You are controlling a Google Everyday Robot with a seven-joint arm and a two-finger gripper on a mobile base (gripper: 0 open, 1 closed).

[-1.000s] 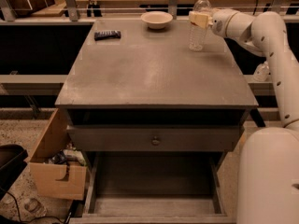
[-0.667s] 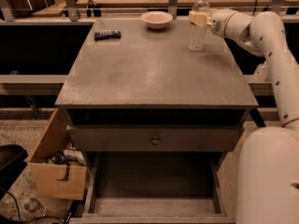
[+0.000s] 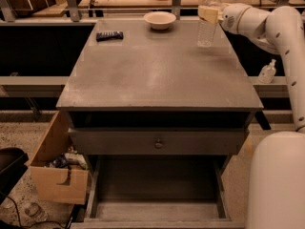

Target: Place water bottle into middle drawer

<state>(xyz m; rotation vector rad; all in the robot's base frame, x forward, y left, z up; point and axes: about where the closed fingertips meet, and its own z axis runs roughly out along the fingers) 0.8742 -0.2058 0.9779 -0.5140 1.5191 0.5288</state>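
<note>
The water bottle (image 3: 208, 26), clear ribbed plastic with a white cap, is upright at the far right of the grey cabinet top (image 3: 157, 70). My gripper (image 3: 209, 14) reaches in from the right on the white arm and is shut on the bottle's upper part, with a tan finger (image 3: 208, 14) across its front. The bottle's base is at or just above the top. The middle drawer (image 3: 157, 182), a wide shallow grey tray, is pulled out at the bottom front, and nothing lies on its floor.
A white bowl (image 3: 160, 19) and a black remote (image 3: 109, 35) lie at the back of the top. A shut drawer front with a round knob (image 3: 158, 143) sits above the open drawer. A tan cardboard box (image 3: 56, 168) stands at the left, and a pump bottle (image 3: 268, 72) at the right.
The gripper and the bottle have shifted slightly right and up together. Nothing else has moved.
</note>
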